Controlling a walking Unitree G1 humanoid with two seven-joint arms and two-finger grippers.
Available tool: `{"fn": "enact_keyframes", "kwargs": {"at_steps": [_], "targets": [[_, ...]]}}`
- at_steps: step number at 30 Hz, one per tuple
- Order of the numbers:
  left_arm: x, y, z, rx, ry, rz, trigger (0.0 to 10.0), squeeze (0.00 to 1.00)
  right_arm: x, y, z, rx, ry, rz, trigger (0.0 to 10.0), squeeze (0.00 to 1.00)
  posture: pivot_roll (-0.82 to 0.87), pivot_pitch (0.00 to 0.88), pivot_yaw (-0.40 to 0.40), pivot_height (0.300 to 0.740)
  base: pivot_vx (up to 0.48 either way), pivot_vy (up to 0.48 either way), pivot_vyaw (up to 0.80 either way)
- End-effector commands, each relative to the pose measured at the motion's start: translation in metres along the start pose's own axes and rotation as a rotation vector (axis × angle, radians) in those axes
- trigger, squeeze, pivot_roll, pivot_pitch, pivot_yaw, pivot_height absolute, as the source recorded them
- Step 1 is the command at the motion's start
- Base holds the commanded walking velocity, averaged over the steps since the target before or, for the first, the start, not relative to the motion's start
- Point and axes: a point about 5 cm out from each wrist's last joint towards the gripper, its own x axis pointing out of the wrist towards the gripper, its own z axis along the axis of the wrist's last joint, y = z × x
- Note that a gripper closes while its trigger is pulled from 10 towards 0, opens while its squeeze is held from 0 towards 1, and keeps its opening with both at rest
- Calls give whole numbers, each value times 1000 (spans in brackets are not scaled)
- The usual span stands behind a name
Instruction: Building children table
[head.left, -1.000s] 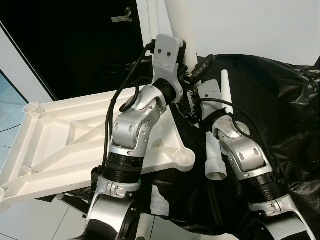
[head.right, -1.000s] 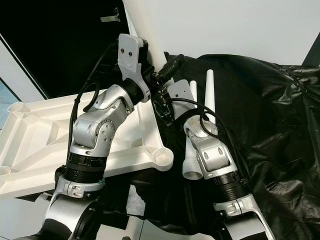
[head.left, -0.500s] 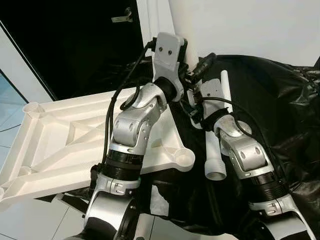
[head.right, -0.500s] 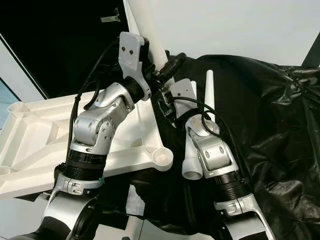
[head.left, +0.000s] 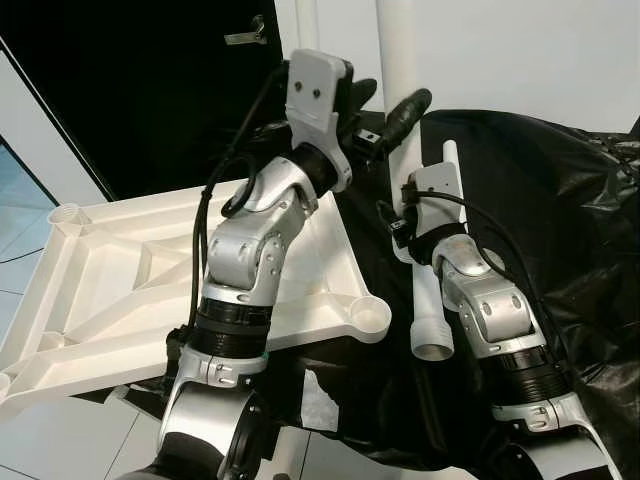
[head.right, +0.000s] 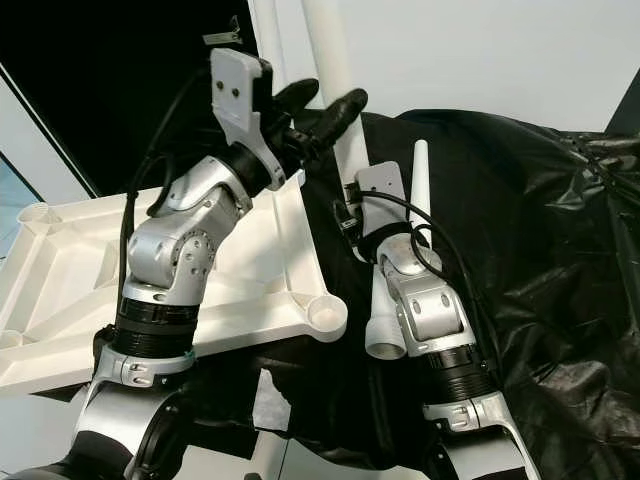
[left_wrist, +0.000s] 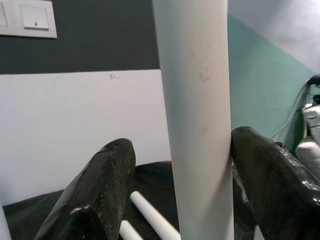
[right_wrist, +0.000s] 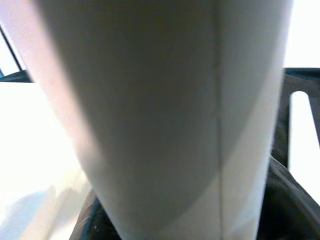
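A white table leg (head.left: 397, 60) stands upright above the black sheet. My right gripper (head.left: 398, 226) is shut on its lower part, and the leg (right_wrist: 160, 120) looms very close in the right wrist view. Higher up, my left gripper (head.left: 393, 95) is open around the leg (left_wrist: 197, 125); one finger (left_wrist: 270, 170) touches it and the other finger (left_wrist: 100, 190) stands apart. The white tabletop (head.left: 120, 270) lies upside down to the left, with a round leg socket (head.left: 368, 318) at its near right corner.
Two more white legs lie on the black sheet (head.left: 570, 200): one (head.left: 430, 310) with its open end toward me, one (head.left: 451, 170) behind my right wrist. A dark doorway (head.left: 130, 90) is at the back left, a white wall (head.left: 520, 50) behind, pale floor (head.left: 50, 440) below.
The held leg has swung from a leftward tilt to upright. My left gripper has risen along the leg and shifted a little left. My right wrist turned with the leg.
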Motion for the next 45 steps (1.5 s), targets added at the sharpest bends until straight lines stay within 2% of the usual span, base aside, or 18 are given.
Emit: {"fn": "enact_keyframes", "kwargs": {"at_steps": [1,3,7,15,16,19,21,27,34,35,42,44,45], "targets": [[-11,6,0,14,3,-5,10000,0,1,-6,1,25,-2,-36,10000,0,15,0,49,740,0,0,0],[-23,9,-8,46,37,9,10000,0,0,-10,-1,56,-5,-71,10000,0,19,0,45,740,0,0,0],[-32,11,-15,70,63,16,10000,0,-1,-11,-2,73,-19,-83,10000,0,19,0,43,740,0,0,0],[-62,22,-31,131,155,55,10000,0,-6,-6,-3,70,-59,-65,10000,0,25,0,45,740,0,0,0],[-66,22,-34,158,173,50,10000,0,-6,-6,-3,70,-58,-65,10000,0,25,0,44,740,0,0,0],[-70,22,-36,189,191,41,10000,0,-7,-7,-4,72,-58,-66,10000,0,25,0,44,740,0,0,0],[-81,22,-42,256,221,3,10000,0,-10,-10,-3,75,-71,-79,10000,0,30,0,38,740,0,0,0],[-93,18,-49,240,277,-59,10000,0,-12,-12,-2,79,-82,-83,10000,0,22,0,38,740,0,0,0],[-136,1,-70,171,486,-289,10000,0,-18,-17,0,72,-110,-92,10000,0,18,0,40,740,0,0,0],[-142,0,-73,173,518,-301,10000,0,-19,-17,0,73,-110,-93,10000,0,16,0,42,740,0,0,0],[-152,2,-80,205,578,-322,10000,0,-20,-18,0,76,-110,-94,10000,0,14,0,44,740,0,0,0],[-160,4,-86,227,635,-327,10000,0,-21,-19,0,74,-110,-95,10000,0,14,0,44,740,0,0,0],[-166,10,-96,285,711,-321,10000,0,-22,-19,0,72,-109,-98,10000,0,7,0,49,740,0,0,0]]}}
